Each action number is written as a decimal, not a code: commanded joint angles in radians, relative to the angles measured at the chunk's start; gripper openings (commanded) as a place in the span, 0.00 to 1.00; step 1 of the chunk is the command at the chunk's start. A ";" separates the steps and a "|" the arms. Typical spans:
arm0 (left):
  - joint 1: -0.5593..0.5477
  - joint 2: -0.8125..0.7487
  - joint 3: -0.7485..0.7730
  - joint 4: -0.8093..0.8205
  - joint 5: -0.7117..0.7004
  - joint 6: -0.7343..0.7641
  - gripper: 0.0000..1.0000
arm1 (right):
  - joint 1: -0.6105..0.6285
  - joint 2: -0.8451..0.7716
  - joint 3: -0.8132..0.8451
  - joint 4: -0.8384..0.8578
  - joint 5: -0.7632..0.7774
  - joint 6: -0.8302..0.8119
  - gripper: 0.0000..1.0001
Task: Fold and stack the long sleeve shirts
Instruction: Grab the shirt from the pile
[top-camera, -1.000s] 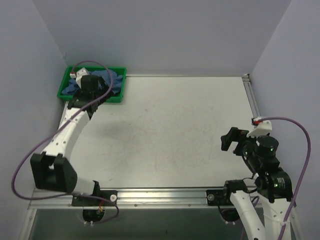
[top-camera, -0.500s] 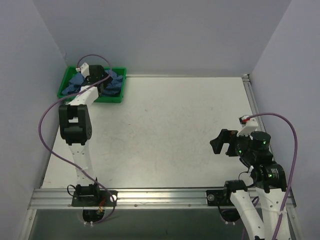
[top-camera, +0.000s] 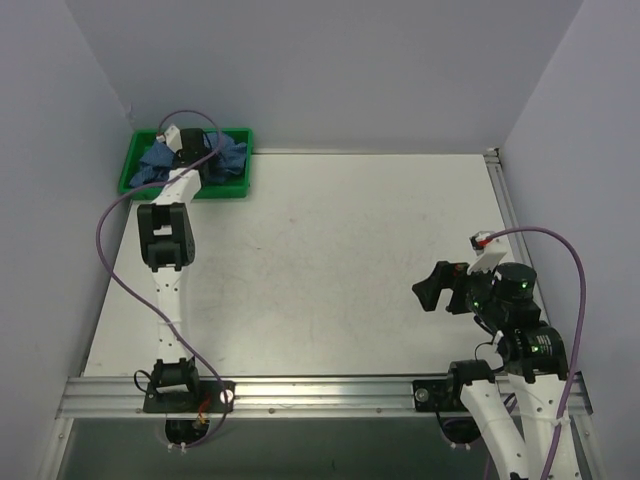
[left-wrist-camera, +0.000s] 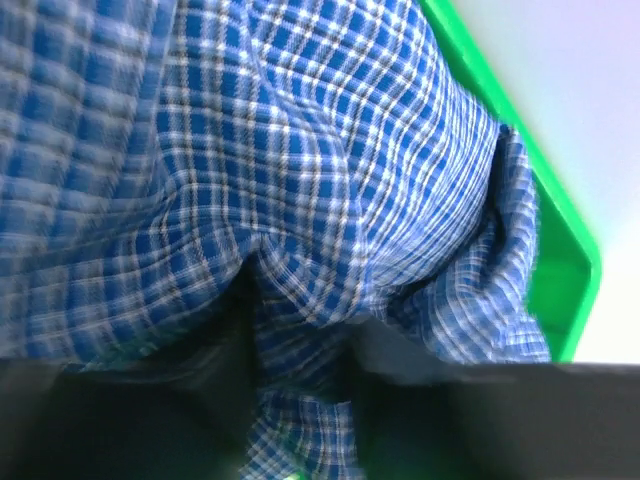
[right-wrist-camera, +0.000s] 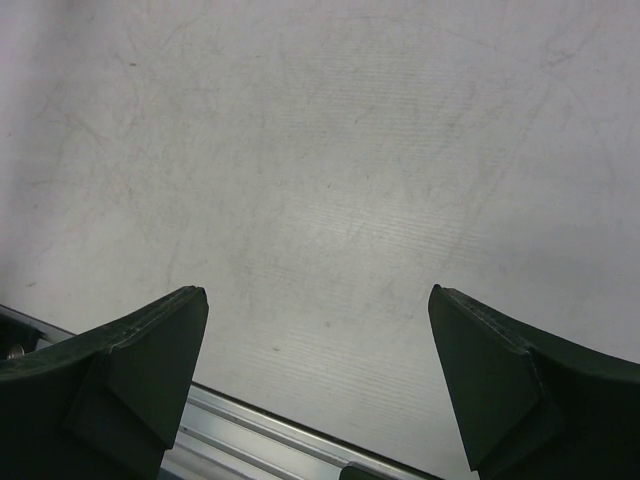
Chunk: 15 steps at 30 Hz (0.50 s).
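The long sleeve shirt (top-camera: 233, 160), blue fine-checked cloth, lies crumpled in the green tray (top-camera: 133, 158) at the table's far left corner. My left arm stretches out to the tray, and my left gripper (top-camera: 196, 152) is pressed down into the cloth. In the left wrist view the shirt (left-wrist-camera: 300, 150) fills the frame, and a fold of it lies between the closing dark fingers of my left gripper (left-wrist-camera: 300, 400). My right gripper (top-camera: 428, 292) hovers open over the bare table at the near right. Nothing lies between the jaws of the right gripper (right-wrist-camera: 318, 370).
The tray's green rim (left-wrist-camera: 560, 290) runs close beside the cloth on the right of the left wrist view. Walls close in the table at the back and both sides. A metal rail (top-camera: 320, 392) runs along the near edge.
My left arm has reached further into the tray and its jaws are closing in on the cloth. My right gripper has drifted a little left and nearer, still open.
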 joint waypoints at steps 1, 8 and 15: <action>0.059 0.055 0.076 0.083 0.125 -0.041 0.35 | 0.004 -0.015 0.013 0.031 -0.020 -0.008 0.99; 0.074 -0.098 -0.004 0.340 0.237 -0.038 0.00 | 0.004 -0.035 0.030 0.025 -0.017 0.001 0.99; 0.046 -0.365 -0.011 0.390 0.299 -0.017 0.00 | 0.004 -0.083 0.070 0.008 -0.011 0.013 0.99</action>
